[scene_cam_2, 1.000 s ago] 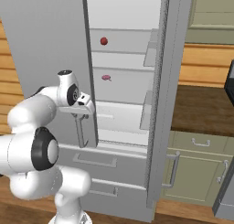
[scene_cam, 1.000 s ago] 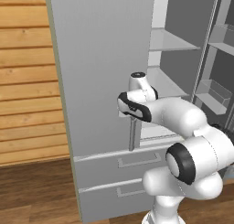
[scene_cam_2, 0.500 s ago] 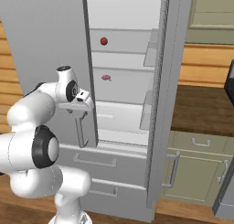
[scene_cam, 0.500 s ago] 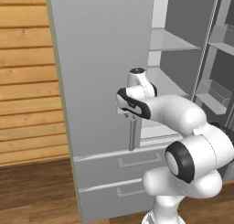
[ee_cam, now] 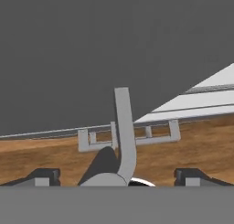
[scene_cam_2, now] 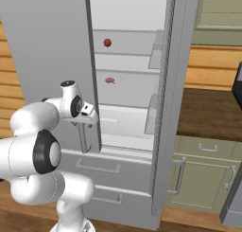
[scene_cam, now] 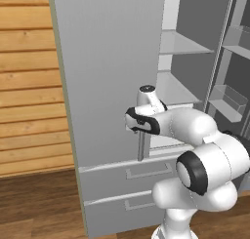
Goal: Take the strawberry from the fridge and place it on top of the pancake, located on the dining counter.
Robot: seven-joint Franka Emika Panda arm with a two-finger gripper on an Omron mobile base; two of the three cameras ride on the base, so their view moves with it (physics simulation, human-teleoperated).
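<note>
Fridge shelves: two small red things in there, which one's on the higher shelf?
The darker, rounder red one sits on the upper shelf inside the fridge. The flatter pinkish one lies one shelf below, closer to the gripper at the door handle.

Inside the open fridge (scene_cam_2: pixel 127 18), pale grey shelves (scene_cam_2: pixel 125 71) rise above and beyond the end effector (scene_cam_2: pixel 84 127), which sits at the door's edge. A small red strawberry (scene_cam_2: pixel 108 42) lies on the upper shelf, well above the end effector. One shelf down, nearer it, rests a flat pinkish item (scene_cam_2: pixel 109 80), too small to identify. Wooden floor (scene_cam: pixel 34 204) spreads below the end effector.
</note>
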